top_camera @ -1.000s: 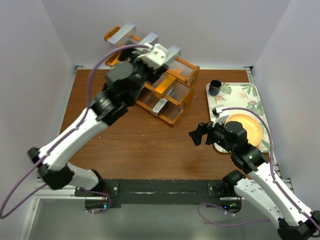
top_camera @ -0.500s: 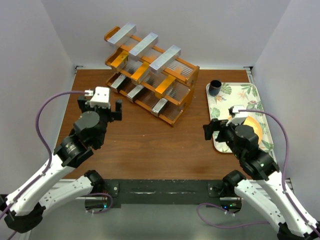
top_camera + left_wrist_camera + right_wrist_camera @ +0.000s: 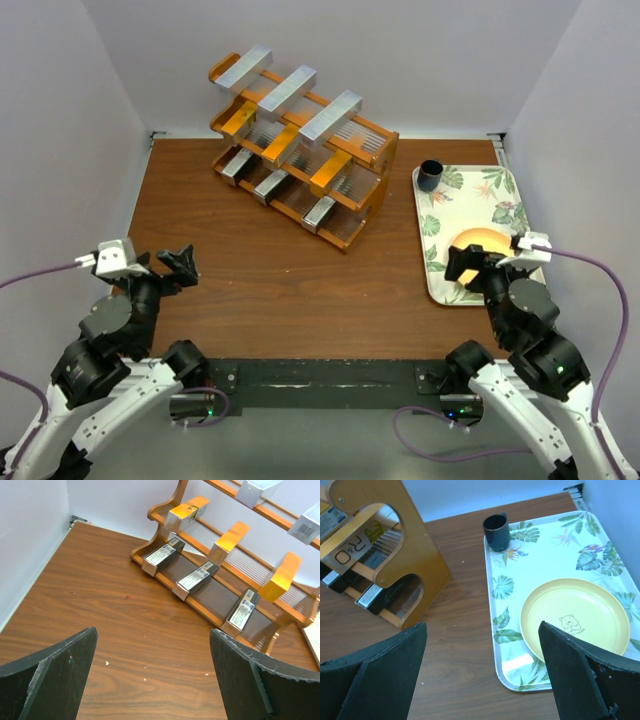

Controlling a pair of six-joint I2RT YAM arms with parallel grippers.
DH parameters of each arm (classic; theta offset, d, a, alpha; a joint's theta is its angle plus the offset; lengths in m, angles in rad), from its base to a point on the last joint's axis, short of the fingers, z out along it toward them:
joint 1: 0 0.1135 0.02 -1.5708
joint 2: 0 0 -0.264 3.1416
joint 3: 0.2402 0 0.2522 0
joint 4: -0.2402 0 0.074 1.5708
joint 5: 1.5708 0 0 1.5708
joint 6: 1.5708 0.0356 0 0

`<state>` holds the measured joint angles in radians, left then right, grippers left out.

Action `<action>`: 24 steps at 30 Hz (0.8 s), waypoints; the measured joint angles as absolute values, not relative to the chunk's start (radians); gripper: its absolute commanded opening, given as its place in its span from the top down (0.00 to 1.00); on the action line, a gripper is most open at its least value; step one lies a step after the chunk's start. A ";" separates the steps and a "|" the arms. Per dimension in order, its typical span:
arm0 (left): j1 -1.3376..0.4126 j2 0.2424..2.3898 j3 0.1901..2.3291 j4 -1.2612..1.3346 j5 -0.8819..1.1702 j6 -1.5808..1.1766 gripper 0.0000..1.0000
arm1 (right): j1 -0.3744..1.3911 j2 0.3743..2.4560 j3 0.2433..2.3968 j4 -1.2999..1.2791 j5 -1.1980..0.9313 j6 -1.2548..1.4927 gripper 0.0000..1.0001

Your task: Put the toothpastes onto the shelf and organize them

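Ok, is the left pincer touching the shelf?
Apart. Top external view shows the left pincer open near the left edge, a wide stretch of bare table between it and the shelf.

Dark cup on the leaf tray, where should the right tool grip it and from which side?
Probably its round wall just below the rim, coming from above. The dark cup stands upright, mouth open upward, at the far left corner of the tray, apart from the yellow plate, so the right tool has room to straddle it.
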<state>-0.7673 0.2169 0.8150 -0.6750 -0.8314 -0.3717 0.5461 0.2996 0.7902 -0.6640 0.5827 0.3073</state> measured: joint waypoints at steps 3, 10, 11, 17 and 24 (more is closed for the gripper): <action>-0.767 0.155 0.782 -0.668 -0.822 -0.377 0.00 | 0.546 0.266 0.790 -0.667 0.614 0.301 0.02; -0.767 0.094 0.685 -0.618 -0.812 -0.379 0.00 | 0.546 0.241 0.778 -0.666 0.638 0.298 0.02; -0.767 0.091 0.673 -0.609 -0.810 -0.376 0.00 | 0.546 0.241 0.776 -0.667 0.637 0.298 0.02; -0.767 0.089 0.632 -0.560 -0.796 -0.359 0.00 | 0.546 0.241 0.774 -0.666 0.637 0.298 0.02; -0.751 0.080 0.620 -0.529 -0.789 -0.355 0.00 | 0.546 0.241 0.768 -0.665 0.637 0.297 0.02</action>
